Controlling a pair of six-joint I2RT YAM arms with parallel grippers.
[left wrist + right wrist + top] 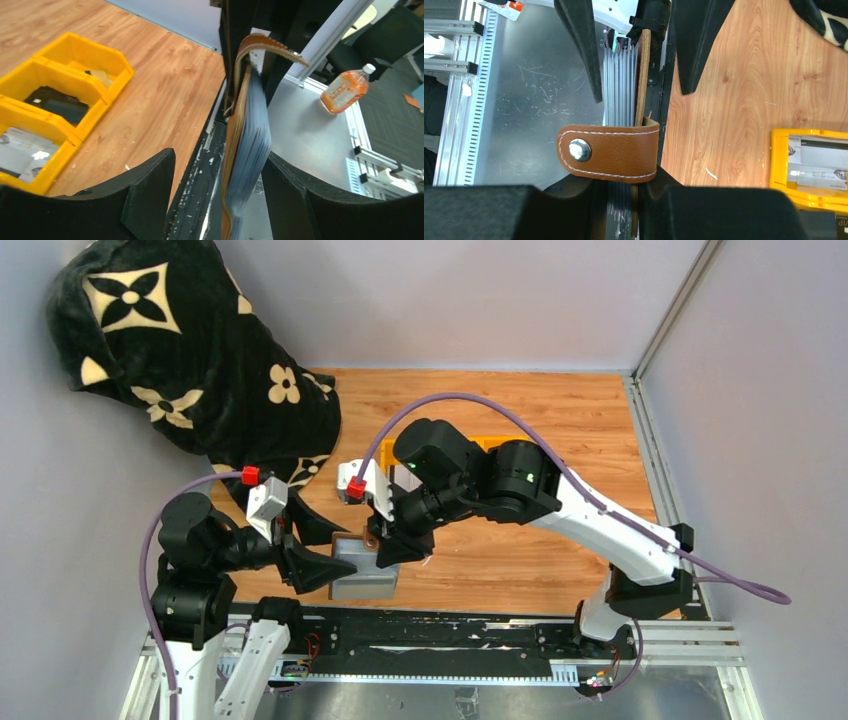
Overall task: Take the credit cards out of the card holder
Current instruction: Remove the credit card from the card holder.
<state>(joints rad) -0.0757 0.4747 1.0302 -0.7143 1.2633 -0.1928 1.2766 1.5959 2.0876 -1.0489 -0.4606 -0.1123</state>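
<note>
Card holder (609,152) upright at near edge of counter (520,410), clamped in right gripper (621,192) jaws. Left gripper (220,170) jaws spread wide around it, holding nothing. Risk: holder twists or slips from single clamp.

This is a robotics lab workcell. A wood-grain laminate surface (560,410) is boxed in by plain grey partition panels (450,300) from 9 round to 3 o'clock. Bare aluminium framing rails (690,640) and a slotted white cable duct (471,100) run along 6 o'clock. Purple sheathed cables (455,395) trail off two white-and-black robot arms (600,515). Beyond the frame are a dark office chair (395,30) and an orange drink bottle (345,90) on a grey metal bench (310,135).
</note>
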